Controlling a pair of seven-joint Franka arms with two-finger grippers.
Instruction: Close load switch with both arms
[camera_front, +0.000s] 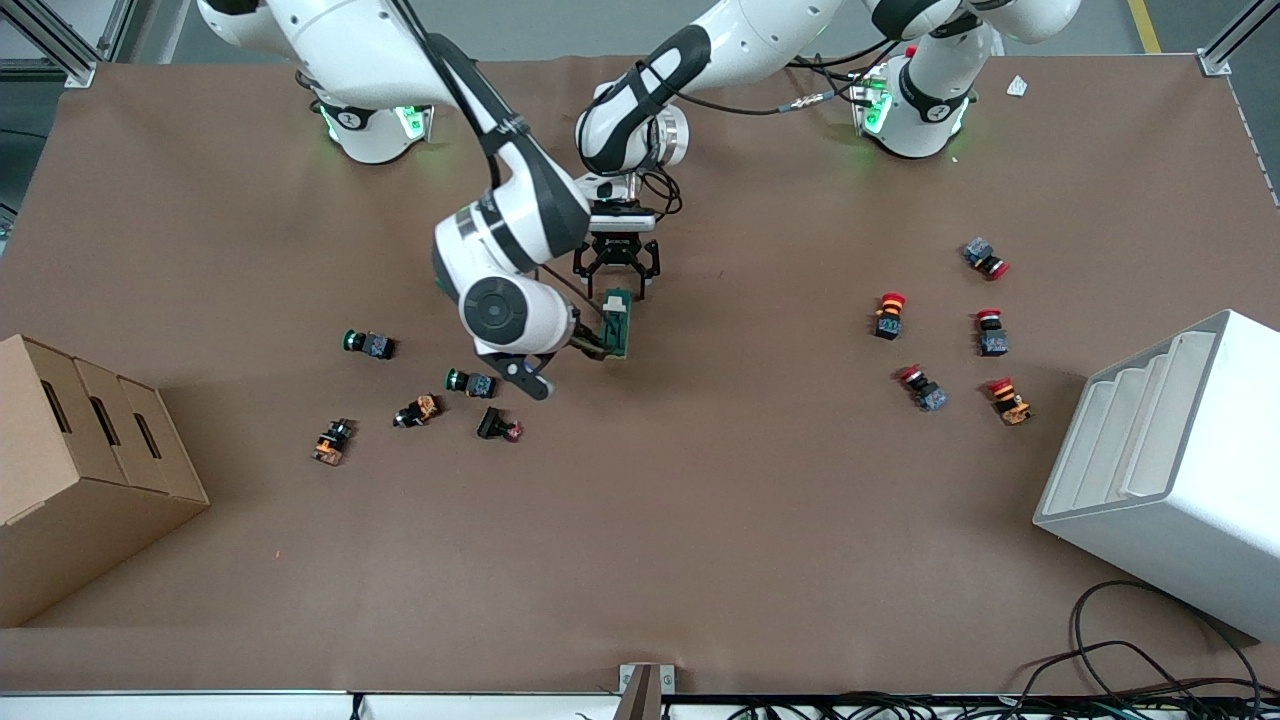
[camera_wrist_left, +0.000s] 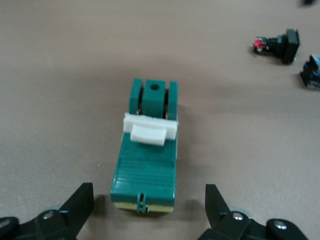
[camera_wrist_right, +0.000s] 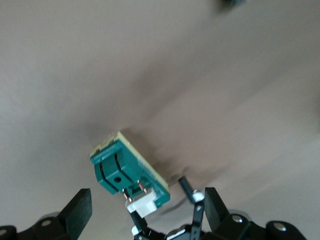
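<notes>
The load switch (camera_front: 617, 324) lay flat on the table (camera_front: 700, 520), roughly mid-table, w/ its white slider (camera_front: 614, 299) at the end farther from the front camera. In the left wrist view the switch (camera_wrist_left: 147, 150) was a dark-green block w/ a cream base edge, the slider (camera_wrist_left: 150, 129) sitting across its top.

Left gripper (camera_front: 616, 265) hung just over the switch's slider end, fingers spread wide; in its wrist view both fingers (camera_wrist_left: 75, 207) stood either side of the switch, not touching it. Right gripper (camera_front: 540, 375) was beside the switch, on the side toward the right arm's end of the table, also wide open; in the right wrist view the fingers (camera_wrist_right: 80, 212) flanked open air, w/ the switch (camera_wrist_right: 127, 172) ahead of them and the left gripper (camera_wrist_right: 167, 222) showing by the slider (camera_wrist_right: 142, 205).

Buttons: five lay toward the right arm's end of the table – a green one (camera_front: 368, 343), another green (camera_front: 471, 382), an orange one (camera_front: 417, 410), a black/red one (camera_front: 498, 427), another orange (camera_front: 332, 441). Five red-capped ones (camera_front: 985, 258) were scattered toward the left arm's end. A cardboard box (camera_front: 80, 470) sat at the right arm's end, a white bin (camera_front: 1170, 480) at the left arm's end.
</notes>
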